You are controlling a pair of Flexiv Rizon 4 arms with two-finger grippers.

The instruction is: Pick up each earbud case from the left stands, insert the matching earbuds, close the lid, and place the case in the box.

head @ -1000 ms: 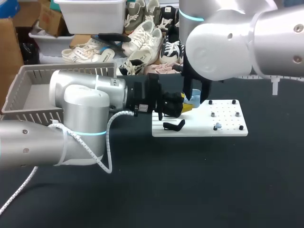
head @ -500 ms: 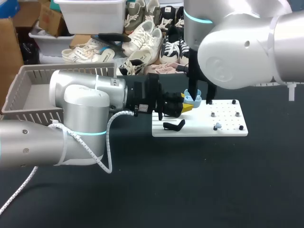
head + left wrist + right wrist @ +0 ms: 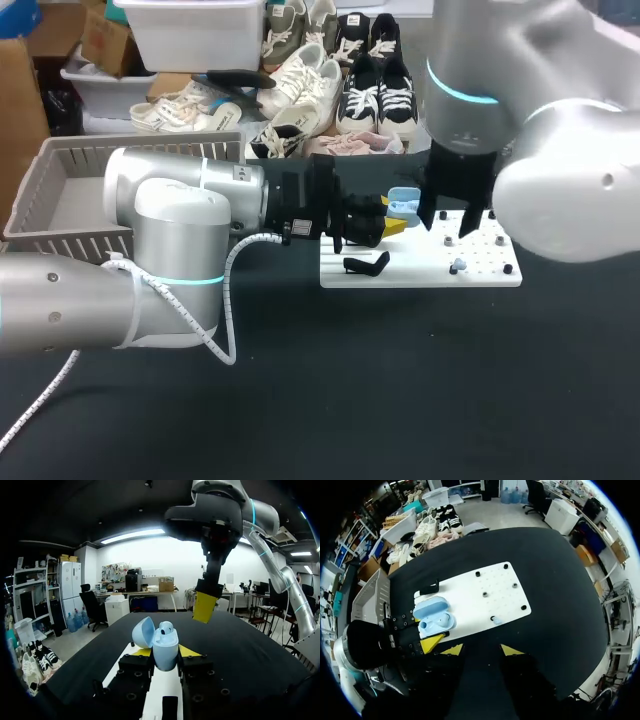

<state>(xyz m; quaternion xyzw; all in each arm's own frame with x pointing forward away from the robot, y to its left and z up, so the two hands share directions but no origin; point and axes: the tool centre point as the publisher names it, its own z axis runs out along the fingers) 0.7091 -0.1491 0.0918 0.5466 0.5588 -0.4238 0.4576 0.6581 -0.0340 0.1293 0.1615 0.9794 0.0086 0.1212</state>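
Left tool is gripping the open blue earbud case, one earbud seated, over the white board's end; right tool is hanging above the board, fingers partly open, empty.

Silver arms with cyan rings (left tool black, yellow-tipped).

Head view: fixed, above-behind me, looking down on table. My left wrist: level, close on case. My right wrist: high, facing down. All share case, white board.
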